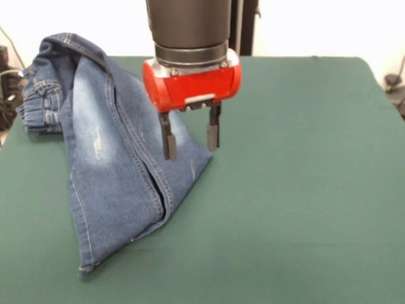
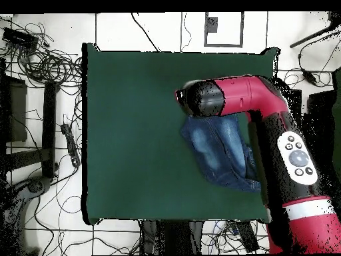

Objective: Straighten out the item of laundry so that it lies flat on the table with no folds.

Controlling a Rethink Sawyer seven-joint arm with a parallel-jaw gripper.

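The blue denim jeans [image 1: 107, 158] lie folded on the left part of the dark green table [image 1: 297, 190], waistband bunched at the far left corner, legs doubled over into a long pointed shape toward the near edge. My gripper [image 1: 190, 140] hangs open and empty high above the table, past the jeans' right edge, fingers apart and pointing down. In the overhead view the arm [image 2: 266, 107] covers the gripper; the jeans [image 2: 220, 150] show beside it near the table's right edge [image 2: 269, 200].
Cables and black stands [image 2: 40, 100] lie on the floor left of the table in the overhead view. Dark gear [image 1: 9, 82] stands off the table's left edge in the front view.
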